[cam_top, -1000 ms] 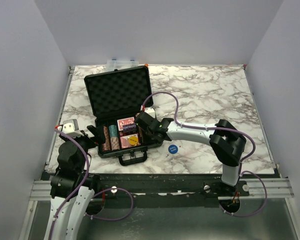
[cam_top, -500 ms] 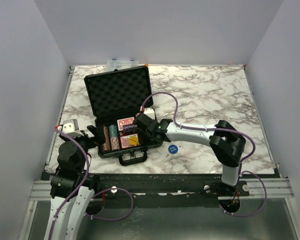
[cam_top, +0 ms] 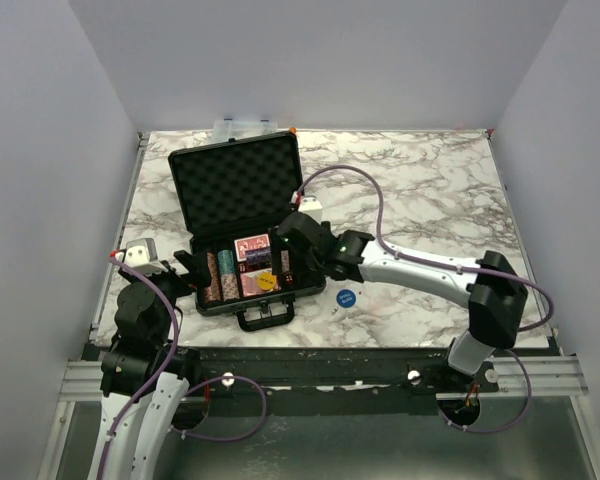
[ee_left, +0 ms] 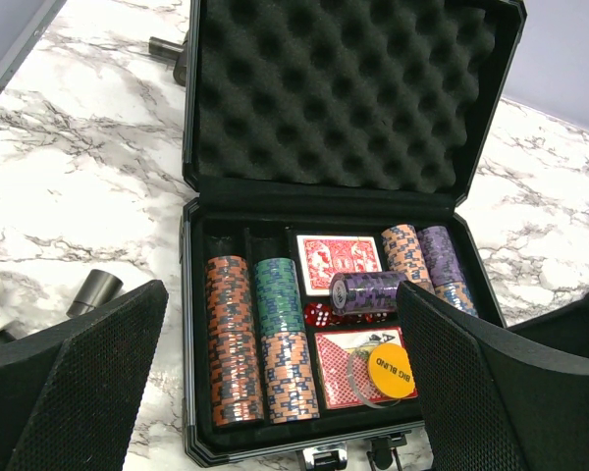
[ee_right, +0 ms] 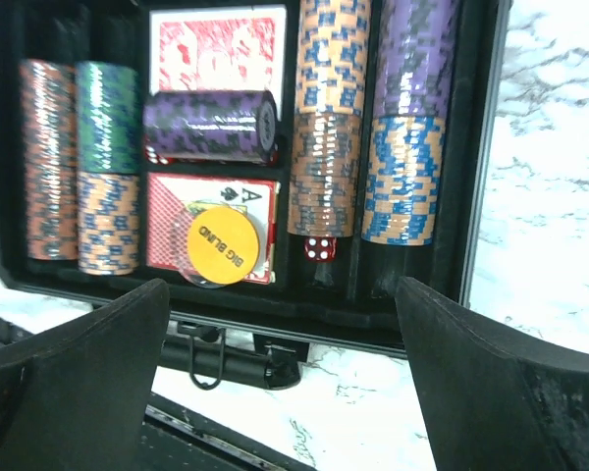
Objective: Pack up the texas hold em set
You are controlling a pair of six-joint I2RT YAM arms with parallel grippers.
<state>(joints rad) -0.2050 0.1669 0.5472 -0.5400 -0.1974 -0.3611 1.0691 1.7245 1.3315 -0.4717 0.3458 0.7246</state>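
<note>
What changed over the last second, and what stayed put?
The right arm stretched out, its elbow swinging right and lower in the top view. The right gripper rose above the open briefcase, open and empty. It released a red die into the briefcase. The left gripper, chips, cards and the blue button on the table stayed put.

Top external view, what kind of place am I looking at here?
Likely a robot lab test cell, not a home: plain walls box in a marble-patterned table, and the left arm and right arm are bolted to a metal rail.
</note>
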